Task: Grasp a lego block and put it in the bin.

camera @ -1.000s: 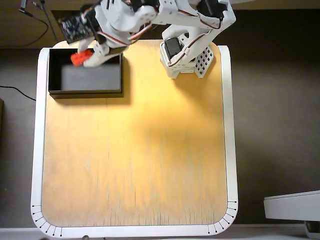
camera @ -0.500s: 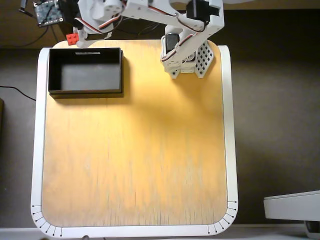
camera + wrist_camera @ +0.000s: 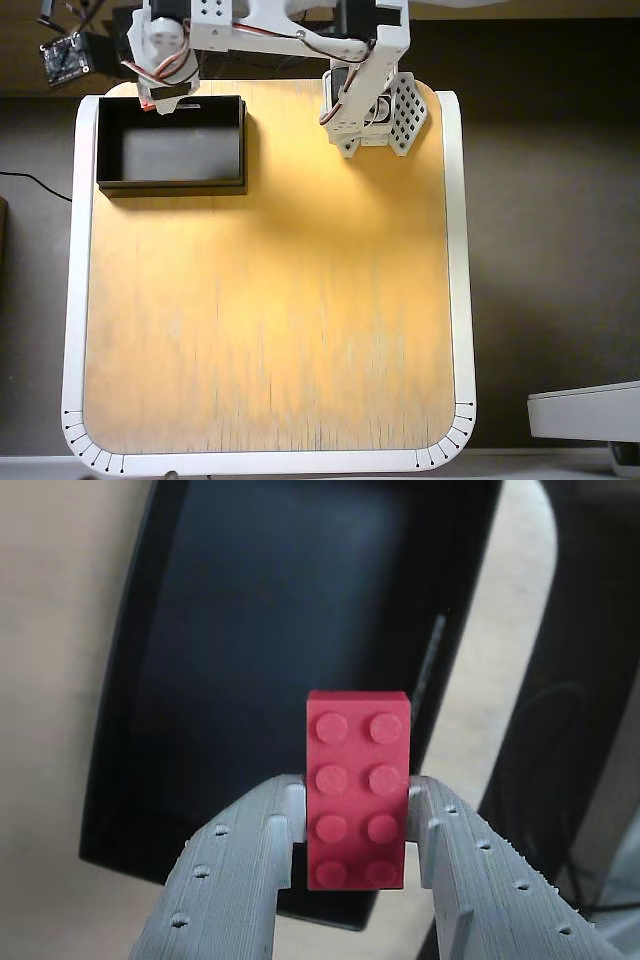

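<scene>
Wrist view: we see the end effector (image 3: 356, 825) clenched on the lego block (image 3: 357, 789), one grey finger (image 3: 235, 870) on each long side, studs facing the cam. Block sits upright betw. the fingertips, top half sticking out past them. Behind it the bin (image 3: 130, 680), black walls, dark floor; block overlaps the bin's right part in this view. Pale bench (image 3: 45, 630) shows left of the bin.

Overhead view: we note the arm (image 3: 270, 35) reaching left along the far edge of the bench (image 3: 270, 300). Bin (image 3: 170, 180) at far-left corner of bench. Only a red sliver of the block (image 3: 146, 104) shows under the wrist, at the bin's far rim, left end. Arm base (image 3: 375, 115) at far right-centre.
</scene>
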Controlling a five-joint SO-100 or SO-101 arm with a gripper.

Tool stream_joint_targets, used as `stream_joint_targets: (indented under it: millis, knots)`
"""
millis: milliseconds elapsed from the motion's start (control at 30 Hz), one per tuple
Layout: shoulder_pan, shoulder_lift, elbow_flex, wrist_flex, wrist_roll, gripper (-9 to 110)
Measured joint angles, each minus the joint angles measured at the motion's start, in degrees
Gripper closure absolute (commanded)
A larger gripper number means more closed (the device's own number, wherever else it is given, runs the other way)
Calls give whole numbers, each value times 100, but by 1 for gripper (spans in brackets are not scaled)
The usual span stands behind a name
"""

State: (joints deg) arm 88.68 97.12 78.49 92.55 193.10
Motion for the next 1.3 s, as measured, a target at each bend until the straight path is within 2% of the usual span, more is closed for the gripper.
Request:
stream_joint_targets:
  millis: [500,700,1000,1300]
  knots:
    - [-149,-896,62,-1310,-483,101]
    - [-167,-896,633,-1942,-413,101]
    - [-272,-896,1028,-2162,-378,101]
    - [-272,-791,2268,-2751,-396,101]
